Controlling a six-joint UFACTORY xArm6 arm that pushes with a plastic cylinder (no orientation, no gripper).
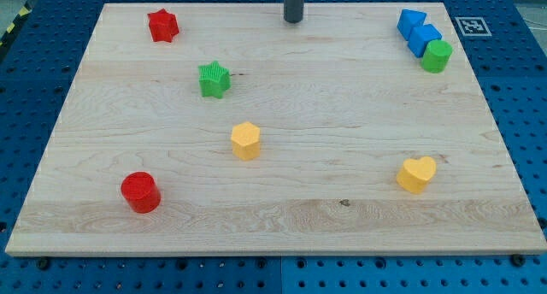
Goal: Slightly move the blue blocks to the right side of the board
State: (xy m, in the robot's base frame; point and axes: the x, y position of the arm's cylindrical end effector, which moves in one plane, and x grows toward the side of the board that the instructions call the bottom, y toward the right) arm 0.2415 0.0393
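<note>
Two blue blocks sit together at the board's top right: one [410, 22] nearer the top edge, the other [424, 38] just below and right of it. A green cylinder [436, 55] touches the lower blue block on its lower right. My tip [293, 20] is near the board's top edge at the middle, well to the left of the blue blocks and apart from every block.
A red star [161, 25] lies at the top left, a green star [214, 79] below it, a yellow hexagon [245, 140] at the middle, a red cylinder [140, 191] at the lower left, a yellow heart [416, 173] at the lower right. A marker tag [471, 26] lies off the board's top right corner.
</note>
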